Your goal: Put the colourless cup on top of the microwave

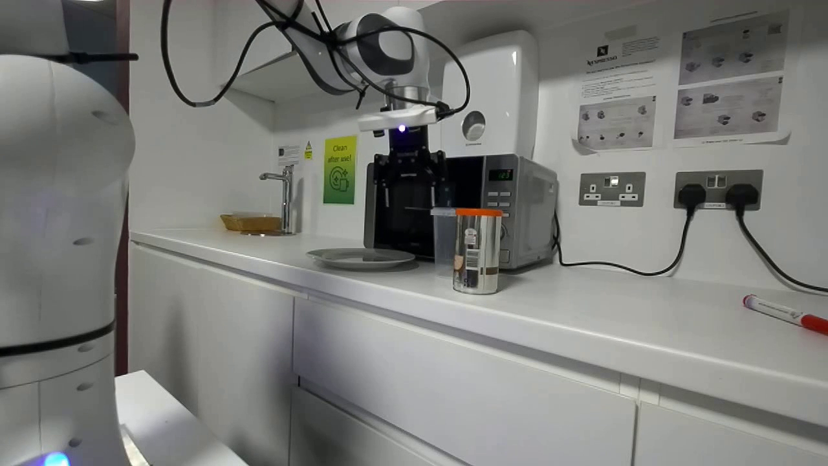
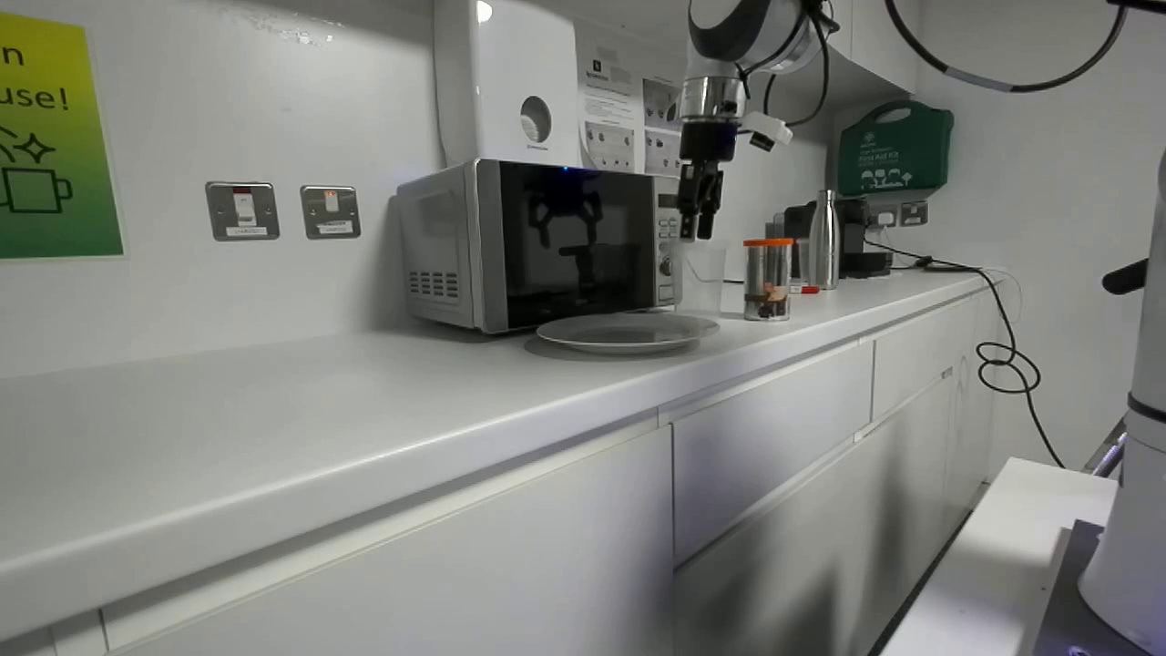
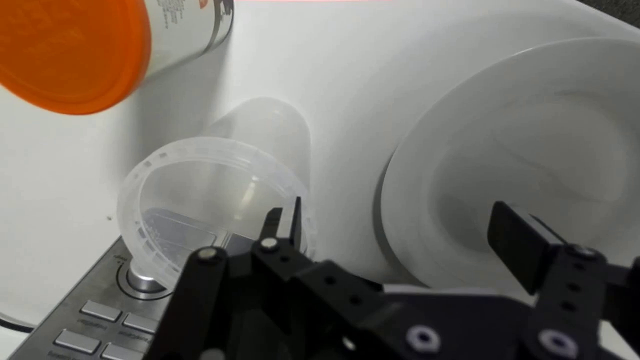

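Gripper (image 1: 410,193), fingers spread, holding nothing; colourless cup (image 3: 225,185), upright below, off-centre towards one fingertip, orange-lidded canister (image 1: 477,249) just beyond it: straight descent, uncorrected sideways, could land that finger on the rim and topple it.

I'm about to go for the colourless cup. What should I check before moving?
1. Gripper open: ok, jaws apart, nothing held.
2. Colourless cup upright on the counter: ok.
3. Cup between the jaws: not ok; in the wrist view one jaw overlaps its rim and the other overlaps the plate.
4. Orange-lidded canister apart from the cup: ok, the wrist view shows a gap.
5. Room on top of the microwave: cannot tell; neither exterior view shows its top surface.
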Controlling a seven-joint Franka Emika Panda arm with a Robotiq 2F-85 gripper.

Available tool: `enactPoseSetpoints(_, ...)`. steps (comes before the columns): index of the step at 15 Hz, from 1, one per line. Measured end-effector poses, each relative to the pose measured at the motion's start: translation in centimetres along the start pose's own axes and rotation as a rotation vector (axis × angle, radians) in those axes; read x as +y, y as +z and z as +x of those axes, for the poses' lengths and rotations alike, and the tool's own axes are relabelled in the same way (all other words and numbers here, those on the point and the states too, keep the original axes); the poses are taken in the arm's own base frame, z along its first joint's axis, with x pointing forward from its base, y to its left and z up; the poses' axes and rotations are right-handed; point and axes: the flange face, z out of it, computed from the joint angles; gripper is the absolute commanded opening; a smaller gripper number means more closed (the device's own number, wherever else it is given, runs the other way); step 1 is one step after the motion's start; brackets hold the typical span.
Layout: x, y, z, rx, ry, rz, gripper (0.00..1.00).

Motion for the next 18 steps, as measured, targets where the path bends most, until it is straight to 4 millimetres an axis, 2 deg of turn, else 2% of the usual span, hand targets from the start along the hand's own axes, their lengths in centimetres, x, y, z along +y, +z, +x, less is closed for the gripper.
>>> enactPoseSetpoints(7, 1.2, -0.6, 0.0, 0.008, 0.014, -0.013, 1.00)
enactPoseSetpoints(15, 1.9, 2.0, -0.1, -0.037, 0.038, 0.014, 1.00)
enactPoseSetpoints(16, 1.9, 2.3, -0.1, -0.041, 0.039, 0.018, 0.75)
enactPoseSetpoints(18, 1.9, 2.7, -0.1, -0.049, 0.042, 0.023, 0.68)
